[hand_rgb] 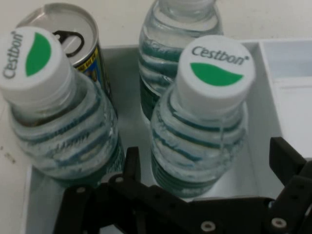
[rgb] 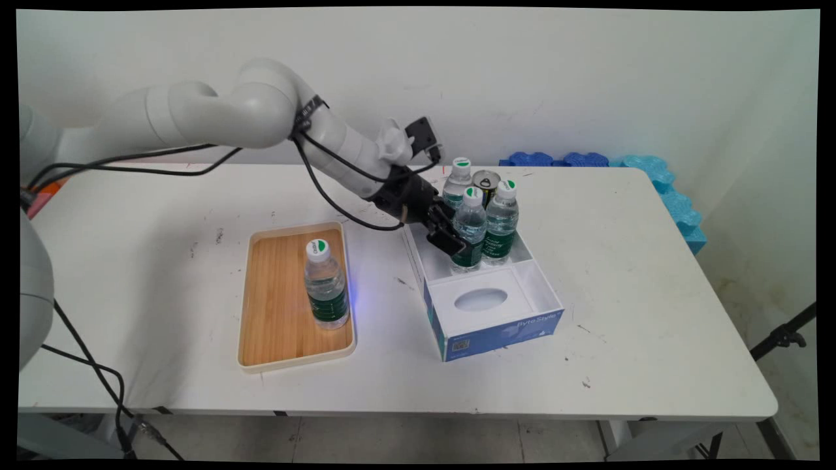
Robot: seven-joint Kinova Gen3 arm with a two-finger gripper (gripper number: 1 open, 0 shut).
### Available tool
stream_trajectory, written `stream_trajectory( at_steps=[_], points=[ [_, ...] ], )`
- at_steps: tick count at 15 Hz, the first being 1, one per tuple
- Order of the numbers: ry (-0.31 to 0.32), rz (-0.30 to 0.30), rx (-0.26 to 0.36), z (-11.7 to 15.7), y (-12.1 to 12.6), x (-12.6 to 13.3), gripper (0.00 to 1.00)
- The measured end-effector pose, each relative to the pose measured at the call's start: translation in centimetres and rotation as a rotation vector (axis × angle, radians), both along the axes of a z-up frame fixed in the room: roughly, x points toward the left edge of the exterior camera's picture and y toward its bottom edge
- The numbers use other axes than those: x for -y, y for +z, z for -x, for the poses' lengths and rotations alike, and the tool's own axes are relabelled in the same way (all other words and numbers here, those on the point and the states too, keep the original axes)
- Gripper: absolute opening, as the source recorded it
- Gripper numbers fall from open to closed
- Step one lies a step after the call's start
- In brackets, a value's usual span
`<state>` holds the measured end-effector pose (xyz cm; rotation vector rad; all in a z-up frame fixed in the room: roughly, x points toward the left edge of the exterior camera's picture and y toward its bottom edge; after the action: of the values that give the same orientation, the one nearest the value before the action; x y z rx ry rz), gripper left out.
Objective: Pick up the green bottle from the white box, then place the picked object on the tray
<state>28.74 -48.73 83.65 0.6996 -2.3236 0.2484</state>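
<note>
Hand: your hand point(rgb: 450, 236) is down in the back compartment of the box, fingers spread wide on either side of the front bottle point(hand_rgb: 197, 124); in the hand view one finger point(hand_rgb: 131, 163) sits left of it and the other point(hand_rgb: 287, 161) right, with a gap showing on both sides, so it is not pinching.
Front bottle: small clear water bottle, white cap with a green leaf mark, upright; in the main view it is the nearest of the cluster point(rgb: 469, 228), just right of the hand.
Neighbours: a second bottle point(rgb: 501, 220) stands touching or just beside it on the right, a third point(rgb: 457, 181) is behind, and a can point(rgb: 486, 181) with a pull tab is at the back between them. All upright, packed close. You can't tell which ones actually touch.
Box: white tissue box point(rgb: 545, 297) with blue sides; the bottles and can fill the open back part, and the front part has a white panel with an oval hole point(rgb: 481, 299).
Tray: wooden tray point(rgb: 277, 294) with a cream rim, left of the box and well apart from it.
Tray bottle: one more bottle point(rgb: 325, 284) of the same kind stands upright near the tray's right edge.
Bench: white bench point(rgb: 653, 294), scuffed, carries the lot; blue foam pieces point(rgb: 653, 173) lie along its far right corner.
Arm: comes in from the upper left, black cables point(rgb: 326, 189) hang from it.
</note>
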Motion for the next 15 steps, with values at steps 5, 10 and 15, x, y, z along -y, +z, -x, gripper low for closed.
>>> stream_trajectory(
  at_steps=[5,10,15],
  points=[
    [-0.009,0.019,-0.006,0.7,-1.8,1.0,1.0],
    [-0.011,0.04,-0.016,0.9,-2.6,1.5,0.0],
    [-0.011,0.065,-0.041,0.5,-0.8,1.2,0.0]
  ],
)
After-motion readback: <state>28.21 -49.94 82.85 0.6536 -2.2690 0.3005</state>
